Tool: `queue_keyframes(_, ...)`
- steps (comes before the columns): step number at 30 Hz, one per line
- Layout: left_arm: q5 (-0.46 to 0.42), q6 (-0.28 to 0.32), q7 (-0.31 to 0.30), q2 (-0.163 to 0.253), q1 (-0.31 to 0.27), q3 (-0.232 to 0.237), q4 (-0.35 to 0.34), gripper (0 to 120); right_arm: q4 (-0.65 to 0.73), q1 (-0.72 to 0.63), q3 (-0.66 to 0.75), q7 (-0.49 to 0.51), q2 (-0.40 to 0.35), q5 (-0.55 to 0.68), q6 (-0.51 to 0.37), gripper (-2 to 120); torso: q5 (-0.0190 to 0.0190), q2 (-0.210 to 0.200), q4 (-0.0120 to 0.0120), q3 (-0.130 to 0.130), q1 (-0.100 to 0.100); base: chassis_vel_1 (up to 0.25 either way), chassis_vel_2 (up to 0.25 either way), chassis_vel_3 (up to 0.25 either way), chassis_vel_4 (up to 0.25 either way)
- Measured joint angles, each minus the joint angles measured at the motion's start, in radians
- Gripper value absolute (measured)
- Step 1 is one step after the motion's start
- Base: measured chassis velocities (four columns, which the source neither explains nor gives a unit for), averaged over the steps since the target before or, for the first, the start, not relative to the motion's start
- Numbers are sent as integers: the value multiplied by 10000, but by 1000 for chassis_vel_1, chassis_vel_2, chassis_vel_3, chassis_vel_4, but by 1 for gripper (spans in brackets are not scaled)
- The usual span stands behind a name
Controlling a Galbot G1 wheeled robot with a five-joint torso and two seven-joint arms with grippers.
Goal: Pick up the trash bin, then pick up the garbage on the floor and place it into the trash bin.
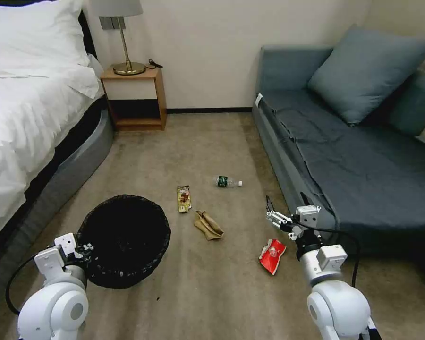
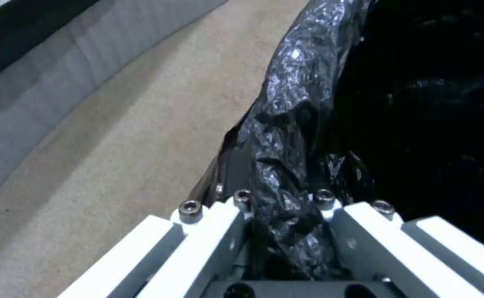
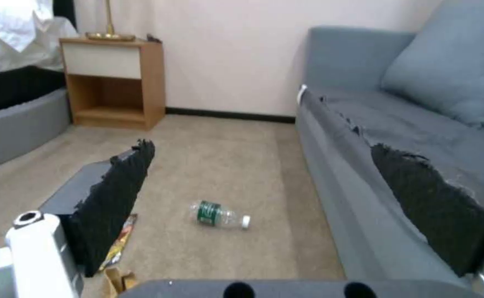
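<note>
The robot's left hand [image 2: 283, 231] is closed on the near rim of the trash bin [image 1: 123, 238], with a fold of the crinkled black liner bag pinched between its white fingers [image 2: 220, 231]. The bin sits low at the robot's left, just beyond that hand, its dark mouth tilted open toward the middle of the floor [image 1: 212, 302]; whether its base touches the carpet cannot be told.

The right hand [image 1: 275, 215] hangs above the carpet with its two black-padded fingers [image 3: 118, 194] spread wide and nothing between them. Closest to it, just below and slightly toward the robot, lies the red snack packet [image 1: 272, 255]. Further out toward the bin side lies the crumpled tan paper [image 1: 208, 224], then the brown-yellow wrapper [image 1: 183, 198]. Straight ahead of the open fingers, further away, the small clear bottle [image 3: 220, 214] lies on its side, green label and white cap showing, near the base of the grey sofa [image 1: 344, 156].

The step in hand looks like picking up the first piece of litter. To do it well, the right hand would likely need to come straight down over the flat packet and press its fingertips to the carpet so the thin foil gets scooped, not skated away. The left hand's grip seems to catch mostly bag, so the bin may slip or swing; keeping it steady, mouth up, would make the drop easier.
</note>
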Motion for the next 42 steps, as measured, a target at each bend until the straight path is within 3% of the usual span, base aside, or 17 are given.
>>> queue_keyframes(4,77,0,82,-4,13,-124,39,3,-71,274,-392,416,-114,408,-535,100,-1,0,0,0,0,0,0,0,0)
queue_keyframes(6,94,0,137,-6,60,-240,46,3,-213,698,-997,1255,-260,1428,-1604,100,-1,0,0,0,0,0,0,0,0)
queue_keyframes(8,94,-1,153,-10,79,-269,49,3,-311,864,-1173,1507,-289,1800,-1891,100,-1,0,-1,0,0,0,0,0,0)
queue_keyframes(12,121,-76,251,-46,191,-433,147,3,-1500,2333,-2242,3516,-282,4237,-3564,100,-1,0,1,0,1,0,0,0,0)
queue_keyframes(13,121,-76,251,-46,191,-433,147,3,-1500,2333,-2242,3516,-282,4237,-3564,100,-1,0,1,0,1,0,0,0,0)
queue_keyframes(17,204,-195,313,-116,252,-510,281,3,-3191,3666,-2806,5141,-19,5741,-4268,100,-2,0,2,1,1,0,0,0,0)
queue_keyframes(22,268,-263,347,-171,296,-563,331,3,-5184,4674,-3019,6528,320,6959,-4431,100,-1,0,0,1,1,0,0,0,0)
queue_keyframes(26,280,-307,362,-176,335,-652,337,3,-6704,5211,-3087,7077,567,7113,-4374,100,-1,0,1,1,1,0,0,0,0)
queue_keyframes(32,276,-356,389,-137,341,-716,404,3,-8685,5920,-2990,7399,867,6771,-3994,100,0,0,1,1,1,0,0,0,0)
queue_keyframes(42,261,-366,400,-23,226,-724,521,3,-10588,6485,-2536,7396,1160,6247,-3580,100,-1,-1,0,1,1,0,0,0,0)
